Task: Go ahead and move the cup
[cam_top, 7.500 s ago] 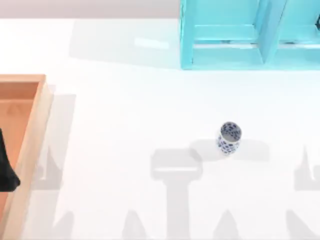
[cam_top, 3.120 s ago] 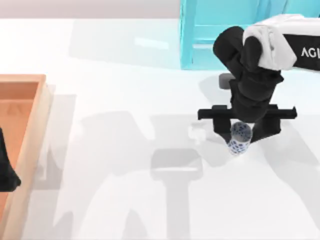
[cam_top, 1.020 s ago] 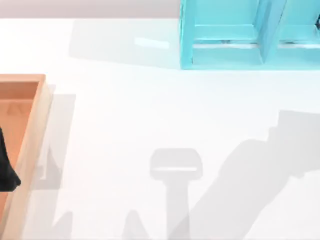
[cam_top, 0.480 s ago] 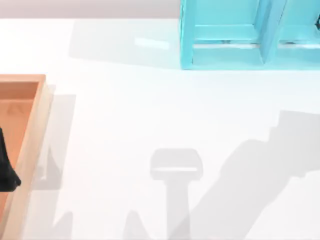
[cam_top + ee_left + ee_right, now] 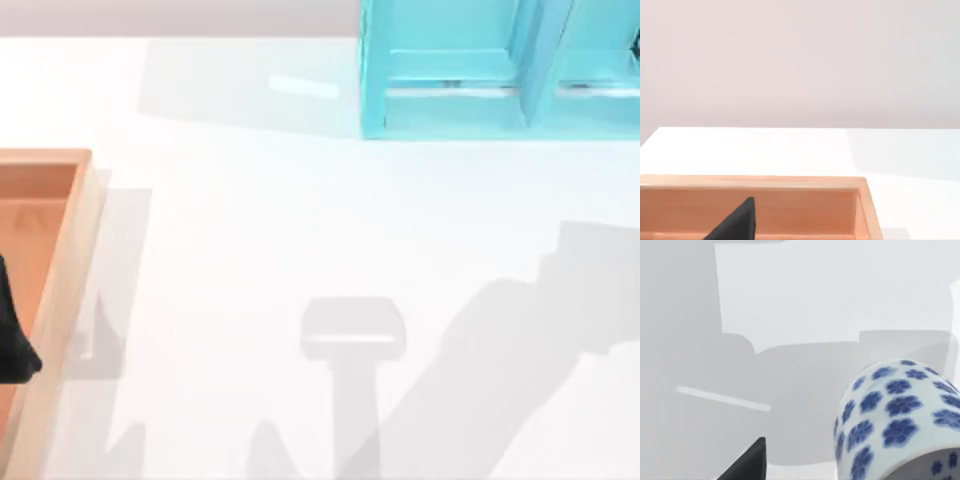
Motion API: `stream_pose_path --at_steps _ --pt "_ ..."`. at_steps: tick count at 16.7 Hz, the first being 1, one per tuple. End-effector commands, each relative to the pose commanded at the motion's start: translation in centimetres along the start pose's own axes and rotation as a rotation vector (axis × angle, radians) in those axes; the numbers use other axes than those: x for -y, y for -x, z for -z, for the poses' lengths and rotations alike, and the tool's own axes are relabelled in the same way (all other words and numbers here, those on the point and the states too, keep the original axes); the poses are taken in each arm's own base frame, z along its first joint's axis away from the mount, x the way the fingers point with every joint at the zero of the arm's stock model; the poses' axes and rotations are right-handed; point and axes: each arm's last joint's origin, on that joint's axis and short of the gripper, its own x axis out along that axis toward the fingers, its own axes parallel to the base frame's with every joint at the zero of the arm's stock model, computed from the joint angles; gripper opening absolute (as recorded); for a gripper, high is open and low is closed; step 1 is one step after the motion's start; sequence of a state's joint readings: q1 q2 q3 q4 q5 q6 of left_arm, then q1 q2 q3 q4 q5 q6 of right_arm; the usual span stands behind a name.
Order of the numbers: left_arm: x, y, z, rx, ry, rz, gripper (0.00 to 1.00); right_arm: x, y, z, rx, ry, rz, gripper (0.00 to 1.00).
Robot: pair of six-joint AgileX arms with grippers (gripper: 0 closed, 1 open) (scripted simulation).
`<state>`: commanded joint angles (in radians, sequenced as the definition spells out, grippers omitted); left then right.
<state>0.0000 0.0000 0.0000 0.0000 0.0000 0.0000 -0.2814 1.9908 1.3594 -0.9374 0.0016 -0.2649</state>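
The cup (image 5: 895, 415), white with dark blue flowers, looms close in the right wrist view and hangs above the white table. My right gripper (image 5: 805, 472) is shut on it; one dark finger (image 5: 747, 462) shows beside it and the cup hides the other. In the top view the right arm's shadow (image 5: 500, 350) lies across the table's lower right. My left gripper (image 5: 10, 345) stays parked at the left edge over the wooden tray, and one dark fingertip (image 5: 737, 225) of it shows in the left wrist view.
A wooden tray (image 5: 70, 260) (image 5: 862, 200) lies along the table's left side. A turquoise shelf unit (image 5: 480, 70) stands at the back right. White table (image 5: 260, 230) spreads between them.
The cup stood on the table's right part, then my right gripper closed around it and carried it out of the top view. Over the last second only the arm's shadow shifted slightly.
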Motion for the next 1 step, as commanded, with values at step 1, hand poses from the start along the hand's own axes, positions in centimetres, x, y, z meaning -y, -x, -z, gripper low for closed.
stream_pose_path --at_steps 1 --pt "0.00 0.00 0.00 0.000 0.000 0.000 1.00 0.00 0.00 0.00 0.000 0.000 0.000 1.00"
